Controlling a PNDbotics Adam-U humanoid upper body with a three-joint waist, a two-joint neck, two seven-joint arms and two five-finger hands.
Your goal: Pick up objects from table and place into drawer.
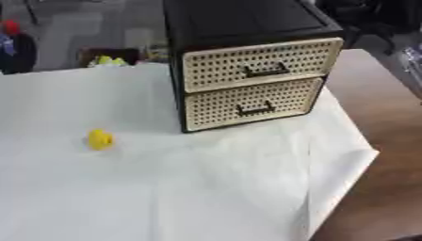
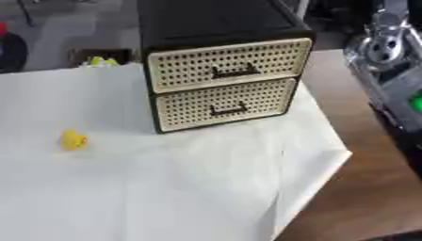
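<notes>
A small yellow object (image 1: pixel 100 139) lies on the white cloth (image 1: pixel 206 188) at the left, well apart from the cabinet. The black cabinet (image 1: pixel 247 19) stands at the back centre, turned slightly. It has two cream perforated drawers with dark handles, the upper drawer (image 1: pixel 262 63) and the lower drawer (image 1: pixel 251 104), and both are closed. Part of my right arm (image 2: pixel 387 52), silver joint and black casing with a green light, runs down the right edge of the right eye view. My right hand shows there too; my left hand shows in neither view.
The cloth ends in a folded corner (image 1: pixel 367 150) at the right, with bare brown table (image 1: pixel 387 117) beyond it. Behind the table's far left edge sits a dark box with yellow items (image 1: pixel 109 59). A red and dark shape (image 1: pixel 12 42) stands at the far left.
</notes>
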